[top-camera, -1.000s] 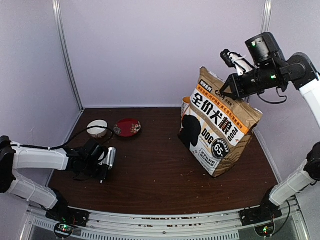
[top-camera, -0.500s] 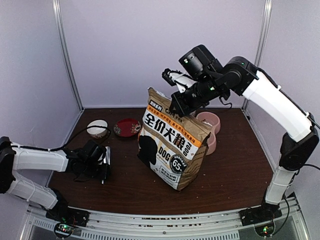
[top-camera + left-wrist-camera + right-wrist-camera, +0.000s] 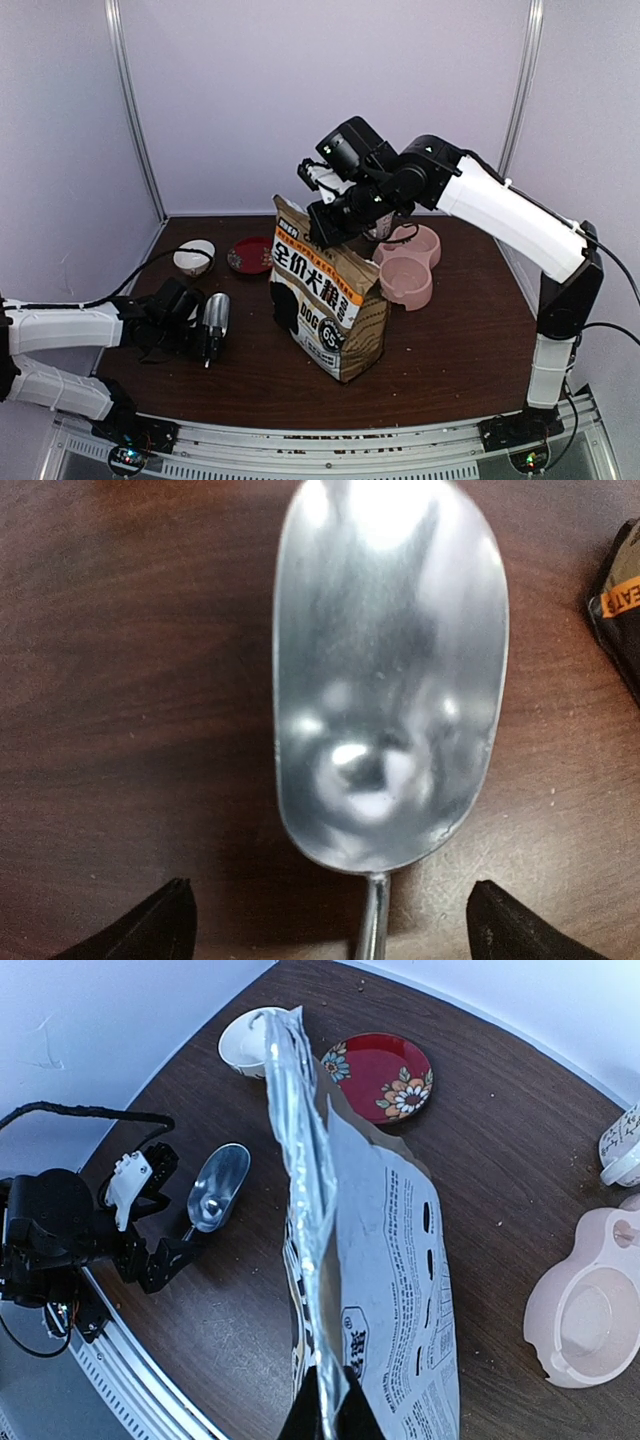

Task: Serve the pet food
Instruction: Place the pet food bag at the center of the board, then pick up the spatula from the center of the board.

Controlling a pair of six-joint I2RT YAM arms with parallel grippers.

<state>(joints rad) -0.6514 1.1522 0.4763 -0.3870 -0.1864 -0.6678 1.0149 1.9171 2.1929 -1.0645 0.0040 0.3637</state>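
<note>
Right gripper [image 3: 322, 1418] pinched tight on the top edge of the pet food bag [image 3: 325, 300], standing mid-table [image 3: 450, 340] and printed 全价犬粮, "DOG" and "65", while the left gripper [image 3: 330, 925] sits spread wide, fingers either side of the steel scoop [image 3: 390, 670] lying flat.

The tan food bag [image 3: 325, 300], pinched at its top by the right gripper [image 3: 320, 218], has travelled from the right side of the frame to the centre, and the right arm [image 3: 500, 215] has swung left with it. A pink double bowl [image 3: 408, 265] that it was hiding now shows just right of it. At lower left the left gripper [image 3: 335, 930] has spread its fingers wide, so the metal scoop [image 3: 390, 670] lies loose between them.
</note>
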